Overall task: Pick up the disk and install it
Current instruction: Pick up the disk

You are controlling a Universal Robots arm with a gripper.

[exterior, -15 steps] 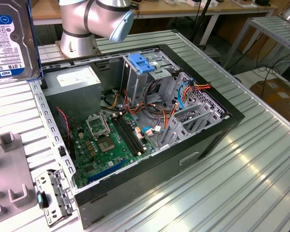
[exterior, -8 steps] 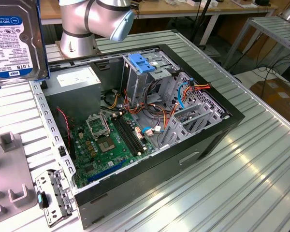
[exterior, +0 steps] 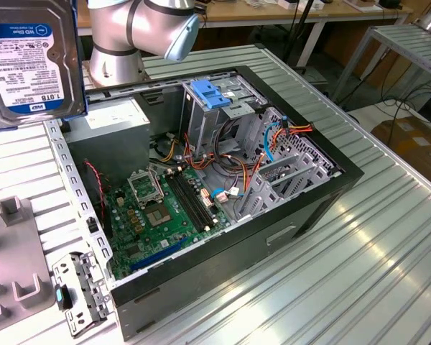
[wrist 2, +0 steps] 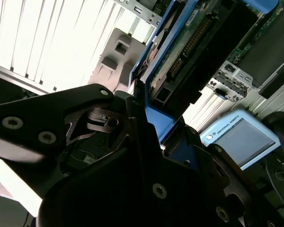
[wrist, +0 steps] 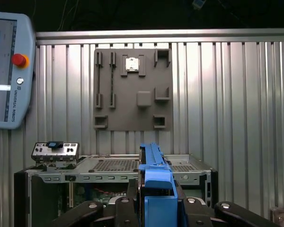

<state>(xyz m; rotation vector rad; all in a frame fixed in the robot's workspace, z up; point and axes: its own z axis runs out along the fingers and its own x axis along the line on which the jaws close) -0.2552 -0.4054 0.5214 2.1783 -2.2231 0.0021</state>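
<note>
The disk (exterior: 30, 61) is a stiff slab of metal. I judge it dense for its size, smooth on its faces, and sensitive to knocks. Its bare circuit board (wrist 2: 184, 38) and connector end are the parts to keep clear of. The sound places to grip are the long edges, where the blue carrier rails (wrist: 156, 172) run, and that is where it is taken.

In the first wrist view the gripper (wrist: 157, 201) has its black jaws drawn in narrow against the two sides of the disk, with the rail standing up between them. The disk is carried edge-on, not flat.

In the exterior view the disk hangs in the air at the exterior view's left, close to the camera, with its white and blue label (exterior: 21, 72) facing out. It is apart from the table (exterior: 359, 273) and outside the open computer case (exterior: 287, 215), near the corner that holds the power-supply box (exterior: 115, 122). It is not yet in the drive cage (exterior: 201, 126), whose light-blue latch (exterior: 214, 95) stands well apart from it.

The arm (exterior: 140, 29) rises behind the case, and its elbow joint bends toward the exterior view's right. The first wrist view looks past the disk's end at the case, the grey fixture plate (wrist: 132, 109) and the teach pendant (wrist: 4, 71).
</note>
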